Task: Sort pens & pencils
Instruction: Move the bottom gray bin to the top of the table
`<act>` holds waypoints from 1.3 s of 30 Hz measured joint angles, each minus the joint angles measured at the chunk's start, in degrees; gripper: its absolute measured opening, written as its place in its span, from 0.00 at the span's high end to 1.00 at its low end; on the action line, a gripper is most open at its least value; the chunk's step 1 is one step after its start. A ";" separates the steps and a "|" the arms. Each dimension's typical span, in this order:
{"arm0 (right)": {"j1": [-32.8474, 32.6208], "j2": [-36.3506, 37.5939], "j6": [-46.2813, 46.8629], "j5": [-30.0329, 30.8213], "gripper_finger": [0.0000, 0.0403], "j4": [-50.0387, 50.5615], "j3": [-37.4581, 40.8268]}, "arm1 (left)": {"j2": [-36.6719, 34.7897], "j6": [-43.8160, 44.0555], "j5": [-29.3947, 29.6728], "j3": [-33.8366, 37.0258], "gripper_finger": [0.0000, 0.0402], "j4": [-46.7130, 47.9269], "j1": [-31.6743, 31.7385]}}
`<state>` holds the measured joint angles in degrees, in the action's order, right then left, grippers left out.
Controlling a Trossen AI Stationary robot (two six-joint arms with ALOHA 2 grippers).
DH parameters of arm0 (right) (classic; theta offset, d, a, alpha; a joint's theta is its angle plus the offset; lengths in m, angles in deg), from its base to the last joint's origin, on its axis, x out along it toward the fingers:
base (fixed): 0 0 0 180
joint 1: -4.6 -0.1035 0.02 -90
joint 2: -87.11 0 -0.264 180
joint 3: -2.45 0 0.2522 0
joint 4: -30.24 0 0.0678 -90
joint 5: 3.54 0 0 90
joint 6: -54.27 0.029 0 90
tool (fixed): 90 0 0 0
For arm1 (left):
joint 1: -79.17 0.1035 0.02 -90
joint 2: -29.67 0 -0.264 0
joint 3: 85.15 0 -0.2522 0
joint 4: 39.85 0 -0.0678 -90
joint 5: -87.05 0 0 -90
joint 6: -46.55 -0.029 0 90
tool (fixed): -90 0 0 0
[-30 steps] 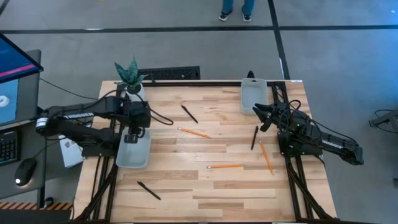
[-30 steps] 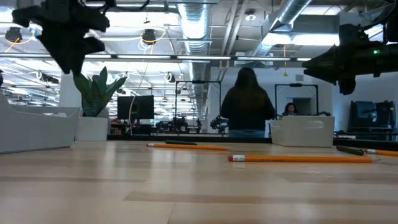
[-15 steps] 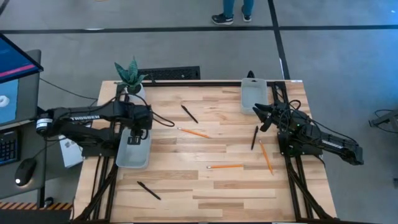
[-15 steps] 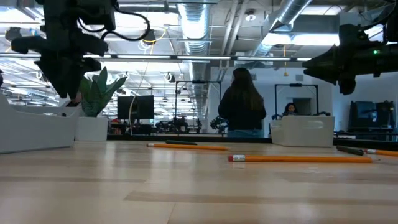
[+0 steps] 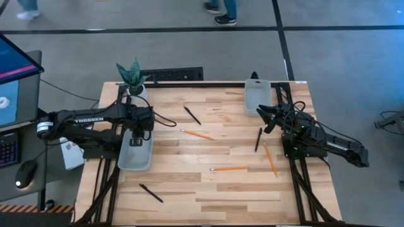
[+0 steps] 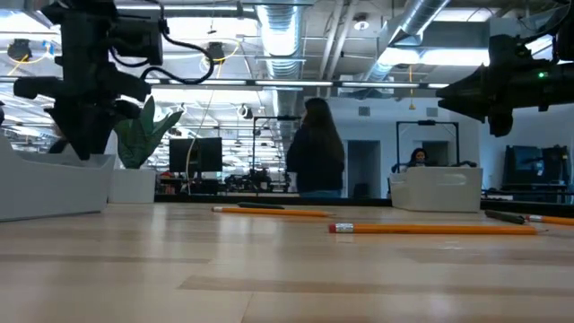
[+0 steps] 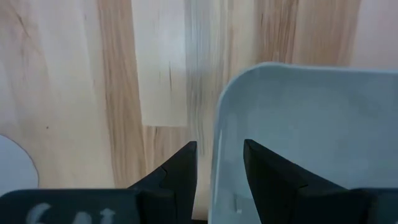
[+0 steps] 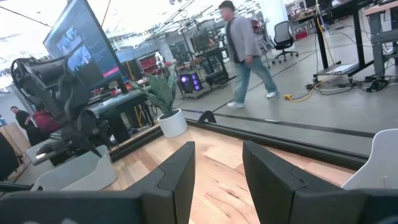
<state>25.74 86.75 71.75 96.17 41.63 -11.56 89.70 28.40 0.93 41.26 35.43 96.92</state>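
With the left gripper [image 7: 219, 163] lowered astride the wall of the left tray [image 5: 135, 157], fingers apart and seemingly empty, the tray could be knocked while pens [image 5: 192, 115] and pencils [image 5: 228, 169] lie unsorted on the table [image 5: 214, 189]

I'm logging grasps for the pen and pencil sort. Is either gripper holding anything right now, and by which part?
Nothing is held. The left gripper straddles the rim of the grey tray with open, empty fingers; the right gripper waits raised, also open and empty.
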 joint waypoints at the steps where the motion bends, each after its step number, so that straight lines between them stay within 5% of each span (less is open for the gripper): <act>1: 0.00 0.00 0.00 0.00 0.61 0.00 0.00 | 0.09 -0.67 0.06 0.55 0.69 -0.47 0.17; 25: 0.00 0.00 -0.07 0.00 0.61 0.00 0.00 | 19.68 -2.38 1.47 1.68 0.69 -1.71 0.40; 39: 0.00 0.00 -0.07 0.00 0.61 0.01 -0.02 | 20.57 -3.87 -0.44 1.35 0.69 -5.36 0.40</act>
<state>25.74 86.75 71.68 96.17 41.63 -11.58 110.27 24.53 0.49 42.61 30.07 97.32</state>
